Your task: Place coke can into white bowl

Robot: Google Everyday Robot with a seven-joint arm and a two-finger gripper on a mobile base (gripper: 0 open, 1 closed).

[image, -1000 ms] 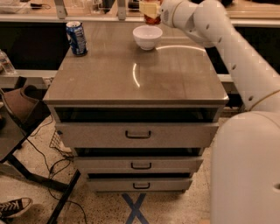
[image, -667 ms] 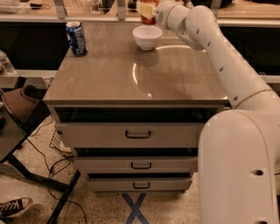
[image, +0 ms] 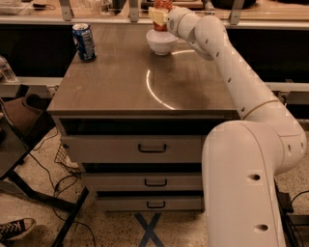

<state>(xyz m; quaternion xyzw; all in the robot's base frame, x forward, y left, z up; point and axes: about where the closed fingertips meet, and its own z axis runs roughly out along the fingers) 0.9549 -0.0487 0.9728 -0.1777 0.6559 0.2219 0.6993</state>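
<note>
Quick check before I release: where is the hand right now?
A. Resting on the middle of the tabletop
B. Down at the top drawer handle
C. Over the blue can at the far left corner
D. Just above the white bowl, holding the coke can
D: the hand holds the coke can just above the white bowl, well to the right of the blue can.

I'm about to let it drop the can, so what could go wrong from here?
The jaws hold the coke can right above the white bowl, near the back edge of the cabinet. One: the bowl looks shallow, so a released can may topple out. Two: a bump from the can or jaws could shove the bowl toward that edge.
</note>
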